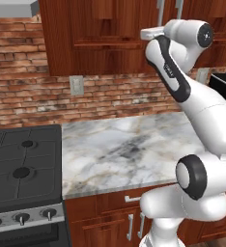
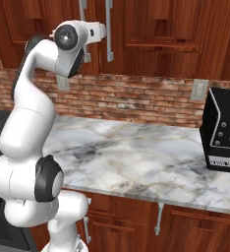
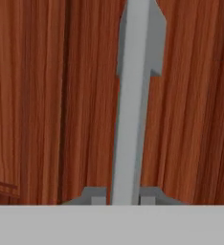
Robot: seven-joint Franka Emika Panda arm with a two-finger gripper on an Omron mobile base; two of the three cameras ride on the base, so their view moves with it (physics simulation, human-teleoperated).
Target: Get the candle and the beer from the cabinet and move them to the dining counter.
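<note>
Gripper: my two-finger gripper (image 3: 124, 201) sits right up against a long vertical silver bar handle (image 3: 133, 110); the handle runs down between my two small grey finger tips (image 3: 95, 196), which press in close on either side, clamped on the bar.
Handle: it stands upright on a panelled door, fixed by a bracket near its upper end.
Cabinet: the dark reddish-brown wooden wall cabinet (image 1: 100, 36) hangs above the worktop; its doors are shut, so I cannot tell where the candle and the beer stand.
Arm: my white arm with dark joints (image 1: 202, 125) rises from the base and bends back up, the hand (image 2: 90, 32) level with the wall cabinet doors beside two silver bar handles (image 2: 108, 29).
Wall: red brick backsplash (image 1: 23, 91) with a pale socket plate (image 1: 77, 85).
Worktop: white-grey marble slab (image 1: 120, 149), well below my hand.
Left of worktop: black gas hob with round knobs (image 1: 23, 178).
Right end: black boxy appliance (image 2: 224, 130) stands on the marble.
</note>
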